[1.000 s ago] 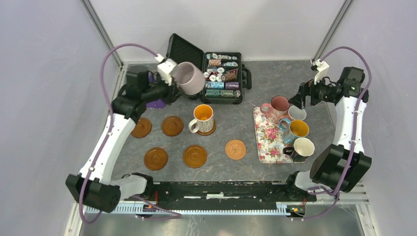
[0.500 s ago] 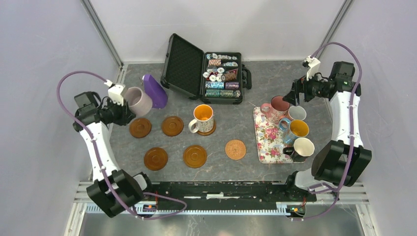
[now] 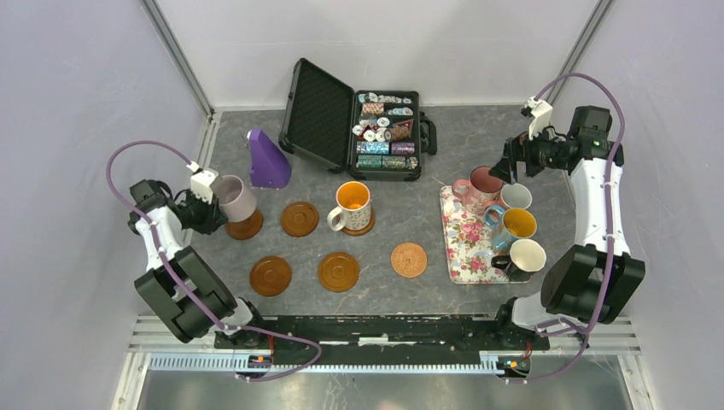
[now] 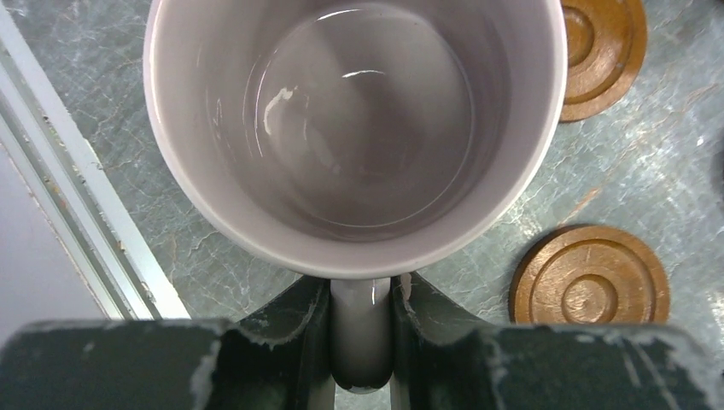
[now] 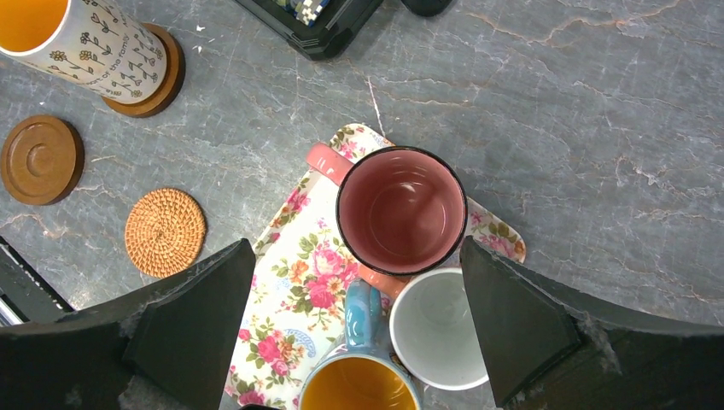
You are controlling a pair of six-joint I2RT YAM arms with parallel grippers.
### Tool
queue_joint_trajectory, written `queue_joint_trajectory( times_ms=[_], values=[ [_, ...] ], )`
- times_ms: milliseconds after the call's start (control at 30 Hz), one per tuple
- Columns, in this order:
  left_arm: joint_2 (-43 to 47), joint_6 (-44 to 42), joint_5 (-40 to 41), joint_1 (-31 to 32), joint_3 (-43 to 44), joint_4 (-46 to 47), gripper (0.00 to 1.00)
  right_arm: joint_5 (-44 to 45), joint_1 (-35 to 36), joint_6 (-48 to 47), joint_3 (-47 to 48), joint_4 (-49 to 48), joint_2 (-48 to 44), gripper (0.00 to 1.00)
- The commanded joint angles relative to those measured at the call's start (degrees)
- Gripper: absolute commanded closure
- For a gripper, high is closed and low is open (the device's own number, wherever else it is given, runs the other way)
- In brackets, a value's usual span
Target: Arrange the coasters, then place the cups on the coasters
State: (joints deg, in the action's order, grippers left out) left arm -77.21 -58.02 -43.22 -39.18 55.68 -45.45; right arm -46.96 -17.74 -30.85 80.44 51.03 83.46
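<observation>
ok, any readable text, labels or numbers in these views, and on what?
"...of the family": on the side of the floral mug, seen in the right wrist view; the words before it are not legible.
Poker chips: face markings too small to read.
Nothing else carries legible text.

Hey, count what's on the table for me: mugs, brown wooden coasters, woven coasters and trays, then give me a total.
Mugs: 6
Brown wooden coasters: 5
Woven tan coaster: 1
Floral tray: 1
Total: 13
</observation>
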Motion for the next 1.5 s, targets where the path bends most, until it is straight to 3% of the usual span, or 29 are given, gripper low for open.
queue_joint_trajectory(
  times_ms=[0,500,833,1200,1467],
  values=[
    [-0.92,-7.02,-2.88,-0.27,-1.54,9.4,0.98,0.73,0.31,1.01,0.23,-1.49,-2.39,0.02],
    [-8.75,-13.51,0.52,-0.28,-3.55,12.93,0.98,3.06,0.29,0.8,-2.88,-1.85,-4.61,0.02],
    [-9.23,-17.31,0.99,-0.28,-6.08,12.17,0.98,3.19,0.28,0.42,-2.38,-1.29,-3.82,0.02],
    [-9.31,-19.25,2.45,-0.45,-7.13,12.08,0.88,3.62,0.32,0.1,-1.87,-1.17,-3.46,0.02],
    [-8.15,-20.77,3.29,-1.33,-6.52,9.23,0.86,3.5,0.28,-0.26,-1.69,-1.02,-3.08,0.02]
  ],
)
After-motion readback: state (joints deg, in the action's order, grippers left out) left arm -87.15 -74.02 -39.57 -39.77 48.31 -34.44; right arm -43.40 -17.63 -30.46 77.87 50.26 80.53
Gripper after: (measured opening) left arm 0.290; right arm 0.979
